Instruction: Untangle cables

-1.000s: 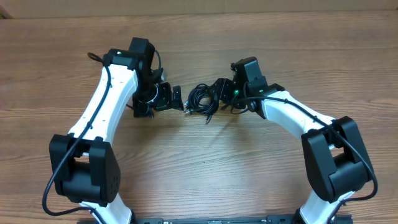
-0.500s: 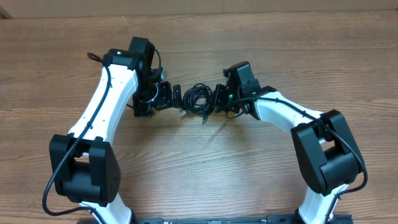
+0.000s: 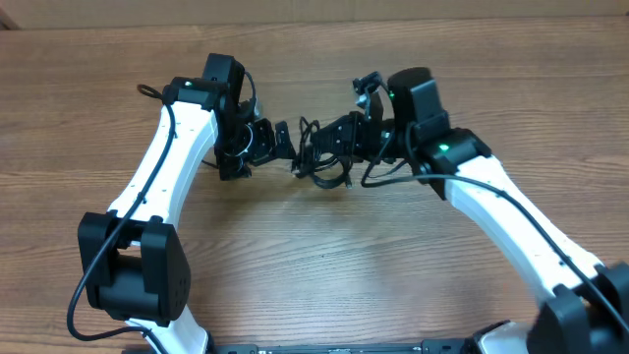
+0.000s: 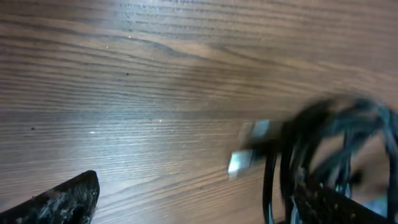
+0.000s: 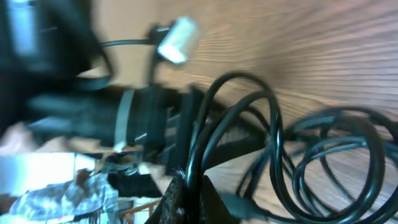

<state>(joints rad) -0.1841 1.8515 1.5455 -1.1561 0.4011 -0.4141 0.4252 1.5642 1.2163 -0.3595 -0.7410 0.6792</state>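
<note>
A tangle of black cables (image 3: pixel 319 162) hangs over the table's middle between my two grippers. My right gripper (image 3: pixel 336 138) is shut on one black cable strand (image 5: pixel 193 155), which runs up out of its jaws; more loops (image 5: pixel 339 158) hang to the right and a silver plug (image 5: pixel 177 40) shows above. My left gripper (image 3: pixel 291 147) stands open at the bundle's left side. In the left wrist view its fingertips (image 4: pixel 68 198) are spread wide, the cables (image 4: pixel 323 149) sit blurred by the right finger, and a silver plug (image 4: pixel 247 149) hangs above the wood.
Brown wood-grain table (image 3: pixel 324 275) all round. The left arm's white link (image 3: pixel 167 157) runs down the left side and the right arm's (image 3: pixel 501 206) down the right. A pale strip (image 3: pixel 295 10) borders the far edge.
My right gripper has shut on a cable strand and its arm has swung up and back, lifting the bundle. The left gripper has edged toward the bundle, still open.
</note>
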